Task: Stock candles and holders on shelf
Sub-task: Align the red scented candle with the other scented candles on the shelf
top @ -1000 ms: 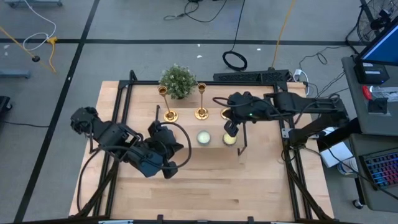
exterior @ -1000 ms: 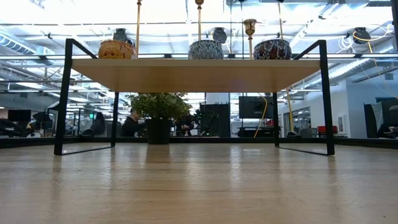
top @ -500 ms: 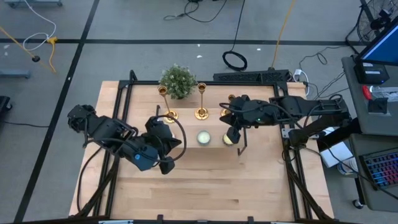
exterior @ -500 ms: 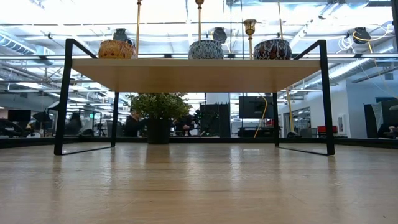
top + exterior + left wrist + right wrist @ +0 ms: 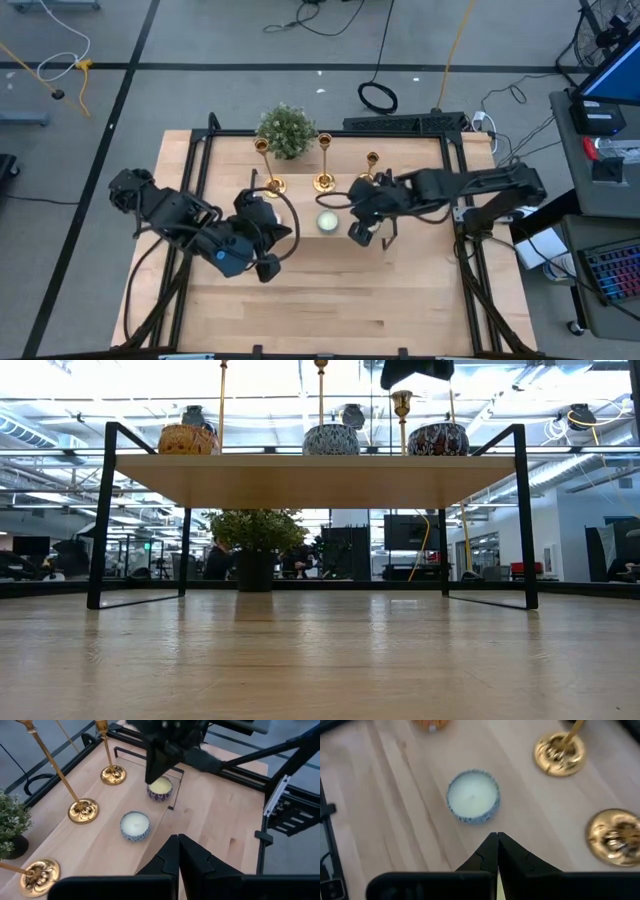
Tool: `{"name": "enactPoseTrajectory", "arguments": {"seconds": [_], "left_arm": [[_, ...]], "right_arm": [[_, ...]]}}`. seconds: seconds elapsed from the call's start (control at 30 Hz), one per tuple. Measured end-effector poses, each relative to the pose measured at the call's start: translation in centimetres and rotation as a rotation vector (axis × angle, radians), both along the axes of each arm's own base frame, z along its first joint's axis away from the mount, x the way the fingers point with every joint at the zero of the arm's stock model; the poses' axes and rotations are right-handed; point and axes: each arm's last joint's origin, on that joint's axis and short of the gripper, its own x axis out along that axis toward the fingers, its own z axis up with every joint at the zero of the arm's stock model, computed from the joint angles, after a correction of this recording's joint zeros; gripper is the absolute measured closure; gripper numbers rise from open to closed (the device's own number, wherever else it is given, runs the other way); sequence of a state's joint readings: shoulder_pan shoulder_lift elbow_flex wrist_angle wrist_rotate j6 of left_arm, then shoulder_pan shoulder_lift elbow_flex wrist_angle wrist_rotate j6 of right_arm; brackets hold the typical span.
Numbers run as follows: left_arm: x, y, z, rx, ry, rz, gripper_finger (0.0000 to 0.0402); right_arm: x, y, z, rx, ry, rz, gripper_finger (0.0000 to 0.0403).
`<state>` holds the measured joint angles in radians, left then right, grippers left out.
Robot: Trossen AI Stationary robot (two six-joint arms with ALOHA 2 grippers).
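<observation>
The shelf (image 5: 320,480) carries three candles: an orange-walled one (image 5: 188,438), a white one (image 5: 327,222) and a yellowish one (image 5: 160,788). Three gold holders stand behind them on their round bases (image 5: 82,810), (image 5: 114,774), (image 5: 37,876). My right gripper (image 5: 497,843) is shut and hovers above the shelf between the white candle (image 5: 472,796) and the yellowish one, which it hides in the high view. My left gripper (image 5: 178,851) is shut and hangs above the shelf's near left part, touching nothing.
A small green plant (image 5: 286,130) stands behind the holders at the table's far edge. The shelf's black legs (image 5: 524,520) rise at its corners. Bare tabletop (image 5: 330,300) lies toward the near edge.
My right gripper has come down and moved toward the table's near edge and a little left, from over the yellowish candle toward the white one, still shut. It now shows at the top of the low view.
</observation>
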<state>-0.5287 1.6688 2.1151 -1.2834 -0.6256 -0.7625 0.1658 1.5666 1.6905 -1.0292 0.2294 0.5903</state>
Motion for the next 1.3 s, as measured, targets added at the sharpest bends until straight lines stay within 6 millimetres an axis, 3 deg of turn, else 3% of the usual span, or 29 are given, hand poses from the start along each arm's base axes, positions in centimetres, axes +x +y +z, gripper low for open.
{"name": "enactPoseTrajectory", "arguments": {"seconds": [0.43, 1.3], "left_arm": [[-0.1, -0.1, 0.0, -0.012, -0.005, 0.007, 0.0398], [-0.1, -0.1, 0.0, -0.02, -0.014, 0.024, 0.0394]], "right_arm": [[1.2, 1.1, -3.0, -0.022, 0.176, 0.055, 0.0403], [1.2, 1.0, -3.4, -0.07, 0.216, 0.067, 0.0403]]}}
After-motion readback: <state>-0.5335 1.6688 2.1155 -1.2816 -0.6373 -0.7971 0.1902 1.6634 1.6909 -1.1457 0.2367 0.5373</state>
